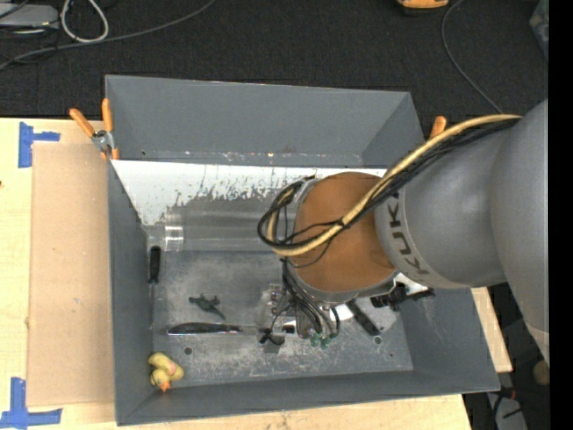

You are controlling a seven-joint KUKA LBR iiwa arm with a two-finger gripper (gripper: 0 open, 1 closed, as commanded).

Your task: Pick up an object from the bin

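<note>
**Camera view: claw low at the bin floor, nearest pickings lie to its left**

Camera view looks down on me reaching in from the right. My claw (291, 325) is low over the floor of the grey bin (260, 115), right of the middle and toward the near wall. My orange cover (345, 236) and its looped cables hang over it. From this angle I cannot tell whether the claw stands wide or narrow, and I can make out nothing held in it.

The thing closest to me is a slim dark stick (204, 330) lying flat on the floor to the left of the claw. Its long axis runs left to right, so its right end points at me and stops just short. A small black piece (206, 303) of ragged outline lies just behind the stick, also to my left. A clear tube (215, 227) lies along the foot of the back wall, its long axis also left to right, well behind the claw. A short black piece (154, 263) sits below the tube's left end. A yellow duck (163, 370) sits in the near left corner, far from me.

I judge the pick is not yet made. If the stick is my mark, the coming move turns on going left along its own line and closing across its narrow width, not along its length.
</note>
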